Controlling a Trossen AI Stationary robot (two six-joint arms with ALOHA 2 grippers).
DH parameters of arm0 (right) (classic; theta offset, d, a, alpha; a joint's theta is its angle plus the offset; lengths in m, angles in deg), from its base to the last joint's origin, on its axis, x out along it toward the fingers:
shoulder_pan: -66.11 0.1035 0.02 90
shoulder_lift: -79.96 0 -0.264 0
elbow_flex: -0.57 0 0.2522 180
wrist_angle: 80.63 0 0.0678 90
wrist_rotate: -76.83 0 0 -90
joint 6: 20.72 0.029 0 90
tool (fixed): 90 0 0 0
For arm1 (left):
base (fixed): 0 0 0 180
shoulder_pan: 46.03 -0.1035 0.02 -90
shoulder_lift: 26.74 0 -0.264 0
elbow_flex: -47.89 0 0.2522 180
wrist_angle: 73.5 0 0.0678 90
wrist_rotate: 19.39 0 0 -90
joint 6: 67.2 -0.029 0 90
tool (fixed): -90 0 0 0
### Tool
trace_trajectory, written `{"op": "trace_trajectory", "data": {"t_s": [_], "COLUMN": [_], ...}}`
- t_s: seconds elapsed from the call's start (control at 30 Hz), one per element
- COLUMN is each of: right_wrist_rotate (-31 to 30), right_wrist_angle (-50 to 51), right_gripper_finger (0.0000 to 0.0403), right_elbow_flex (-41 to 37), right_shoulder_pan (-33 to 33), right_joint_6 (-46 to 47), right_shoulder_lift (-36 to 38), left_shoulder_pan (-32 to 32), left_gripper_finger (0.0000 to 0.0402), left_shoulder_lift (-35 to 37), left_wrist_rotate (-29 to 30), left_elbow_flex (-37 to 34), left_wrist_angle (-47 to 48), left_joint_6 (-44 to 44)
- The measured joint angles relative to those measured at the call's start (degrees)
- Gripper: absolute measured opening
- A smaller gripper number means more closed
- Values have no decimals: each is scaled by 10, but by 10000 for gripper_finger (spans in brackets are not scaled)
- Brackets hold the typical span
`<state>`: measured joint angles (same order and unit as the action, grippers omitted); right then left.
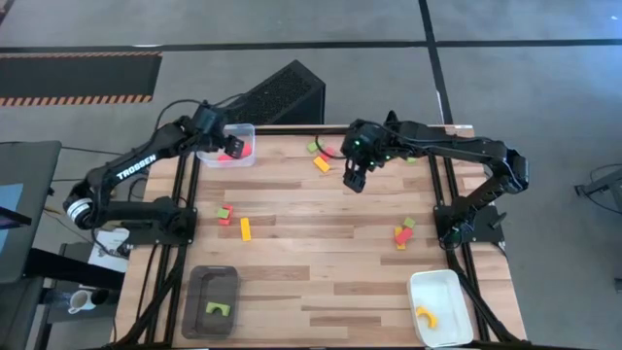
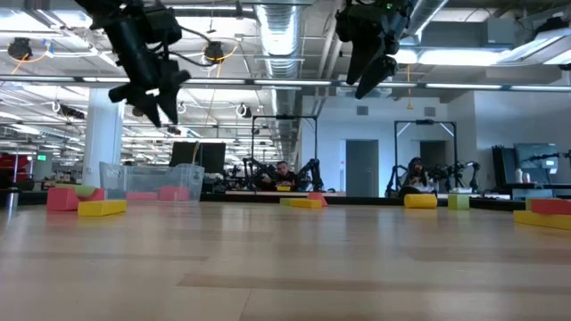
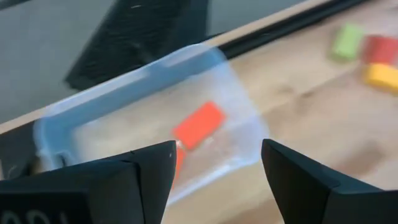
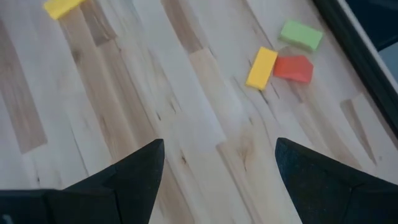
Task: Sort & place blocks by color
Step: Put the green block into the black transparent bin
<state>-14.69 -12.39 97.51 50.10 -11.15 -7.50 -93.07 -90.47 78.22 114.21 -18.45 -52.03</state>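
My left gripper [image 3: 217, 168] hangs open over the clear tray [image 1: 248, 129] at the table's far left, touching nothing. A red block [image 3: 199, 124] lies flat on the tray's floor below its fingers, with a second red piece beside it. My right gripper [image 4: 221, 168] hangs open above bare wood at the far middle of the table [image 1: 354, 180]. Just beyond it lie a yellow block [image 4: 262, 67], a red block [image 4: 293, 68] and a green block [image 4: 301, 35], flat on the table. In the low view both grippers are well above the tabletop.
Green, red and yellow blocks [image 1: 233, 219] lie at the left middle, and another small group [image 1: 402, 233] at the right. The dark grey tray [image 1: 194, 292] at near left holds a green arch. The white tray [image 1: 452, 287] at near right holds a yellow arch.
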Motion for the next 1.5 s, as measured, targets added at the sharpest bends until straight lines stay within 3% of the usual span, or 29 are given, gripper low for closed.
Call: {"op": "trace_trajectory", "data": {"t_s": [0.23,0.4,0.63,0.73,1.0,1.3,1.5], "right_wrist_rotate": [0,0,0,0,0,1,3], "right_wrist_angle": [6,13,8,-3,-9,-9,-9], "right_gripper_finger": [328,328,328,328,328,328,328], "right_elbow_flex": [0,0,0,0,0,0,0], "right_shoulder_pan": [1,7,7,7,7,7,13], "right_joint_6": [6,14,15,11,-4,-6,-6], "right_shoulder_lift": [0,0,0,0,0,0,0], "left_shoulder_pan": [115,219,306,331,342,320,318], "left_gripper_finger": [214,214,214,214,214,214,214], "left_shoulder_lift": [-1,-1,-8,-14,-13,-13,-15], "left_wrist_rotate": [-83,-119,-138,-116,-101,-54,-72], "left_elbow_flex": [7,7,6,6,-64,-143,-173], "left_wrist_angle": [-1,64,215,266,254,207,152], "left_joint_6": [31,29,235,291,381,406,398]}}
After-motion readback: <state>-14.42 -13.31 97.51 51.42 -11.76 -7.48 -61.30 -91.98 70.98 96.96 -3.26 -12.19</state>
